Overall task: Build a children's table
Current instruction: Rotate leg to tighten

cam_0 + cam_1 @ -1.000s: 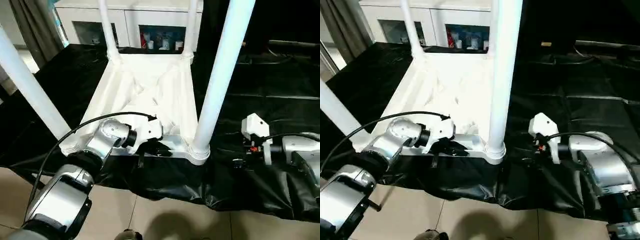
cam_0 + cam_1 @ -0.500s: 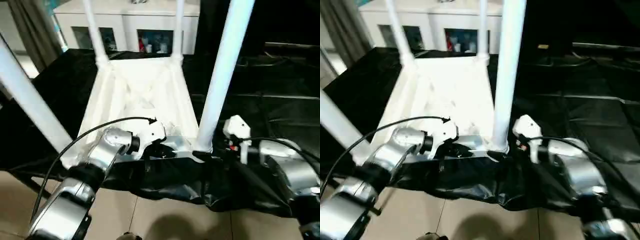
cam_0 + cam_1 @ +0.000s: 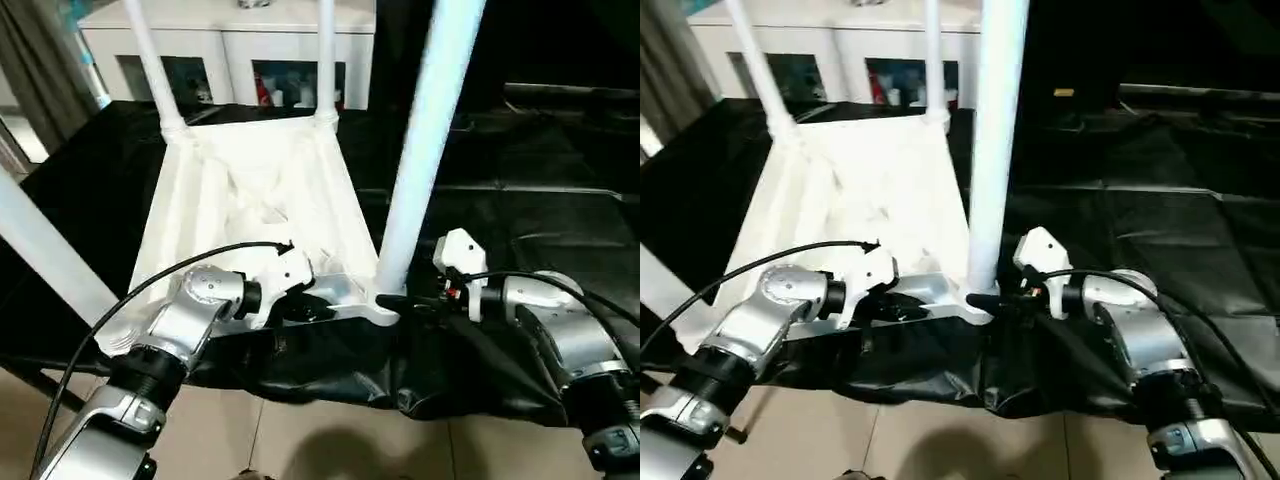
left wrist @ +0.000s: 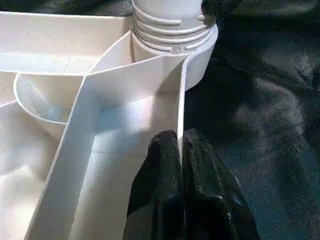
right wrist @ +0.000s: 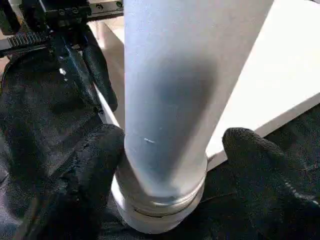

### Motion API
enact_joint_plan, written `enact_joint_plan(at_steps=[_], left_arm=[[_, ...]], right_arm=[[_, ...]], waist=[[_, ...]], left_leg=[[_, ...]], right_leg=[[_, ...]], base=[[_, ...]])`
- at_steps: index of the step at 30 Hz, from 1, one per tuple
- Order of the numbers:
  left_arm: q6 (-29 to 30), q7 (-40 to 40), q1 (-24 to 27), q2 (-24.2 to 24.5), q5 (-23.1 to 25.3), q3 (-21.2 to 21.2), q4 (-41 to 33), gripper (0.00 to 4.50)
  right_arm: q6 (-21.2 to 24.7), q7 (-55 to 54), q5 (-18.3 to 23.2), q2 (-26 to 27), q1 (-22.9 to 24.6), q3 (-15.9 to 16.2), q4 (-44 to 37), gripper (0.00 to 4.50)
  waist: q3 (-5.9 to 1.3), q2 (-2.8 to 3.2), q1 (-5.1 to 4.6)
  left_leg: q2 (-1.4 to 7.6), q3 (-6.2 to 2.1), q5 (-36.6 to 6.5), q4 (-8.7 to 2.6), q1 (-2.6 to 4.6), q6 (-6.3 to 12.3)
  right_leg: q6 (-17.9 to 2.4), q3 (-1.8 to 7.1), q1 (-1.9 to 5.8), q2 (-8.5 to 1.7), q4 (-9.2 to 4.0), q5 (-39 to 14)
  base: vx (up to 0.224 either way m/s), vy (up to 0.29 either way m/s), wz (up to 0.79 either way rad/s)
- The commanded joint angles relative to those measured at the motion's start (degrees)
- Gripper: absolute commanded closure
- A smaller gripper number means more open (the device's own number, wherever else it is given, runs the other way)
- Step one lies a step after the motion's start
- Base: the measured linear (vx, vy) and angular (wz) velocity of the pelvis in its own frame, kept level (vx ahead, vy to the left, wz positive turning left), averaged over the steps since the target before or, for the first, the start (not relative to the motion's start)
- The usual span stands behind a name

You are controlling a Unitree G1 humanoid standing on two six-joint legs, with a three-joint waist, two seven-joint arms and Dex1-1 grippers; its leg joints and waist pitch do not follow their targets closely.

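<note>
Pinch rim [image 4: 179, 125] firmly with shut left hand [image 4: 181, 150]; close wide right hand [image 5: 172, 150] squarely round near-right leg [image 5: 172, 90], above socket [image 5: 157, 210].

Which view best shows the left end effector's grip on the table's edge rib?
The left wrist view: the left end effector is shut on the thin edge rib. The head views show it from the side, against the table's near edge.

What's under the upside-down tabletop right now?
The tabletop lies on a black plastic sheet that drapes over the near edge. Whatever supports the sheet is hidden beneath it.
</note>
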Motion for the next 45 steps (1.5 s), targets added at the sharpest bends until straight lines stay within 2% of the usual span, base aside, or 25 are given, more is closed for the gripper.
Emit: enact_joint_plan(at_steps=[1, 7, 11, 12, 15, 17, 18, 19, 20, 21, 23, 25, 27, 28, 29, 32, 34, 35, 36, 40, 45], left_arm=[[1.18, 0.82, 1.04, 1.18, -0.27, 0.99, 0.50, 4.50], [2.23, 1.26, 1.20, 1.28, -0.28, 1.34, -0.49, 4.50], [3.19, 3.40, 1.22, 0.23, -1.04, 2.47, -0.84, 4.50], [3.27, 3.75, 1.17, 0.07, -1.03, 2.55, -0.80, 4.50], [4.24, 6.90, 0.51, -1.41, -0.80, 3.07, -0.30, 4.50], [4.89, 9.82, -0.33, -2.77, -0.19, 3.26, 0.59, 4.50], [5.47, 14.49, -2.09, -5.46, 0.74, 3.74, 2.67, 4.50], [5.72, 16.09, -2.77, -6.51, 0.95, 3.97, 3.44, 4.50], [5.78, 17.96, -3.59, -7.59, 1.27, 4.26, 4.35, 4.50], [5.70, 18.88, -4.02, -8.12, 1.42, 4.40, 4.85, 4.50], [4.90, 22.63, -6.14, -10.55, 2.00, 4.76, 7.19, 4.50], [4.11, 23.66, -7.05, -11.42, 2.13, 4.68, 8.08, 4.50], [3.25, 23.38, -7.43, -11.57, 2.28, 4.18, 8.34, 4.50], [3.06, 22.79, -7.43, -11.45, 2.29, 3.94, 8.24, 4.50], [2.71, 21.96, -7.42, -11.34, 2.38, 3.85, 8.20, 4.50], [1.50, 18.53, -6.64, -9.92, 2.04, 3.39, 7.46, 4.50], [0.84, 15.89, -6.08, -8.64, 1.65, 3.06, 7.10, 4.50], [-0.11, 14.00, -5.61, -7.79, 1.28, 2.87, 6.55, 4.50], [0.03, 12.21, -5.16, -7.00, 0.79, 2.78, 5.91, 4.50], [-2.01, 2.27, -3.22, -2.03, -0.67, 1.57, 3.86, 4.50], [-1.56, -3.79, -2.29, 0.28, -2.89, 1.88, 2.13, 4.50]], right_arm=[[-1.17, -0.52, -1.95, 0.30, -0.98, 0.88, 2.72, 1.31], [-1.74, -0.28, -1.93, 1.53, -1.78, 1.56, 5.01, 1.80], [-0.59, -2.47, -0.58, 3.55, -1.29, 0.33, 5.89, 2.01], [-0.51, -2.95, -0.55, 3.78, -1.23, 0.20, 5.99, 2.15], [0.00, -7.77, -0.50, 6.10, -0.91, -1.01, 7.45, 2.24], [0.57, -12.36, -0.79, 8.20, -0.84, -2.09, 8.91, 2.33], [2.09, -19.78, -0.82, 11.69, -0.89, -3.94, 11.17, 2.35], [2.63, -22.49, -0.92, 12.93, -0.91, -4.51, 11.96, 2.37], [3.03, -25.13, -1.31, 14.10, -0.98, -4.77, 12.77, 2.39], [3.04, -26.08, -1.63, 14.59, -0.95, -4.68, 13.01, 2.40], [2.86, -29.97, -3.14, 17.47, -0.67, -3.78, 13.25, 2.44], [3.12, -30.87, -3.59, 19.11, -0.62, -3.04, 12.82, 2.44], [2.36, -30.33, -4.08, 20.16, -0.60, -1.88, 12.39, 2.44], [1.91, -29.43, -3.73, 20.42, -0.60, -1.76, 12.22, 2.44], [2.02, -28.41, -2.65, 20.75, -0.67, -2.27, 12.00, 1.89], [3.11, -25.64, -0.17, 20.20, -1.17, -3.42, 10.95, 1.56], [2.62, -23.85, -0.62, 18.69, -1.60, -3.06, 10.53, 1.56], [2.31, -22.12, -0.79, 17.54, -1.80, -2.68, 10.21, 1.40], [2.25, -20.16, -0.60, 16.46, -1.90, -2.43, 9.75, 1.32], [4.86, -8.87, 2.62, 10.60, -2.07, -2.13, 6.54, 1.32], [5.22, -1.80, 2.89, 6.65, -2.18, -1.20, 5.79, 1.32]], waist=[[-3.82, -1.34, 0.60], [-3.53, -1.39, 0.15], [-3.36, -1.64, -0.10], [-3.30, -1.53, -0.19], [-3.25, -1.57, -0.39], [-3.07, -1.57, -0.42], [-2.93, -1.43, -0.58], [-2.89, -1.39, -0.54], [-2.90, -1.50, -0.61], [-2.93, -1.55, -0.59], [-2.69, -1.38, -0.52], [-2.67, -1.43, -0.48], [-2.75, -1.12, -0.44], [-2.86, -1.25, -0.50], [-2.86, -1.28, -0.49], [-2.89, -1.16, -0.39], [-2.96, -1.33, -0.36], [-2.95, -1.33, -0.35], [-2.95, -1.57, -0.28], [-3.02, -1.43, 0.17], [-3.39, -1.32, 1.15]], left_leg=[[1.64, -1.13, -15.79, -3.88, 0.88, 3.47], [1.63, -1.28, -17.94, -4.15, 0.93, 2.78], [1.66, -1.39, -19.25, -4.40, 0.97, 2.31], [1.63, -1.44, -19.60, -4.55, 0.99, 2.13], [1.60, -1.52, -20.08, -4.78, 1.07, 1.62], [1.59, -1.44, -20.93, -4.81, 1.43, 1.25], [1.49, -1.36, -21.92, -4.87, 1.69, 0.88], [1.46, -1.39, -22.65, -4.86, 1.99, 0.55], [1.38, -1.55, -23.36, -4.85, 2.05, -0.03], [1.34, -1.61, -23.31, -4.96, 1.91, -0.06], [1.25, -1.48, -24.86, -4.89, 2.32, 0.06], [1.21, -1.79, -25.68, -5.17, 2.21, -0.14], [1.33, -1.90, -25.83, -5.47, 2.24, 0.12], [1.37, -1.90, -25.29, -5.67, 2.00, 0.32], [1.43, -1.92, -25.10, -5.78, 1.92, 0.38], [1.55, -1.74, -24.59, -5.94, 1.97, 1.15], [1.55, -1.65, -23.31, -5.98, 1.74, 1.49], [1.54, -1.64, -23.00, -5.99, 1.64, 1.60], [1.58, -1.53, -22.61, -5.92, 1.69, 1.94], [1.83, -1.29, -20.09, -5.72, 1.80, 2.93], [2.22, -0.77, -15.14, -5.36, 1.70, 3.70]], right_leg=[[-12.00, 1.54, 2.39, -2.64, -5.19, -17.37], [-11.34, 1.53, 2.36, -2.66, -5.48, -20.54], [-10.95, 1.52, 2.31, -2.60, -5.64, -21.70], [-10.91, 1.47, 2.31, -2.62, -5.66, -22.13], [-10.40, 1.39, 2.31, -2.65, -5.89, -22.97], [-10.25, 1.47, 1.92, -2.58, -6.21, -24.06], [-9.95, 1.56, 1.56, -2.50, -6.45, -25.26], [-9.74, 1.52, 1.36, -2.45, -6.65, -26.20], [-9.14, 1.46, 1.42, -2.61, -6.74, -27.67], [-8.81, 1.36, 1.63, -2.61, -6.77, -28.08], [-7.87, 1.49, 0.86, -2.52, -7.32, -29.81], [-6.56, 1.28, 1.11, -2.65, -7.63, -31.68], [-6.38, 1.16, 1.29, -2.70, -7.76, -30.75], [-6.61, 1.13, 1.57, -2.69, -7.73, -29.01], [-6.80, 1.14, 1.67, -2.67, -7.67, -28.13], [-8.38, 1.31, 1.70, -2.70, -7.55, -24.76], [-9.01, 1.37, 1.98, -2.76, -7.41, -22.73], [-9.15, 1.36, 2.07, -2.75, -7.32, -22.32], [-9.32, 1.40, 2.05, -2.80, -7.37, -22.08], [-10.93, 1.51, 2.22, -2.77, -6.91, -19.16], [-13.66, 1.54, 2.26, -2.67, -5.88, -11.75]], base=[[0.000, 0.000, 0.00], [0.000, 0.000, 0.00], [0.000, 0.000, 0.00], [0.000, 0.000, 0.00], [0.000, 0.000, 0.00], [0.000, 0.000, 0.00], [0.000, 0.000, 0.00], [0.000, 0.000, 0.00], [0.000, 0.000, 0.00], [0.000, 0.000, 0.00], [0.000, 0.000, 0.00], [0.000, 0.000, 0.00], [0.000, 0.000, 0.00], [0.000, 0.000, 0.00], [0.000, 0.000, 0.00], [0.000, 0.000, 0.00], [0.000, 0.000, 0.00], [0.000, 0.000, 0.00], [0.000, 0.000, 0.00], [0.000, 0.000, 0.00], [0.011, -0.001, 0.00]])
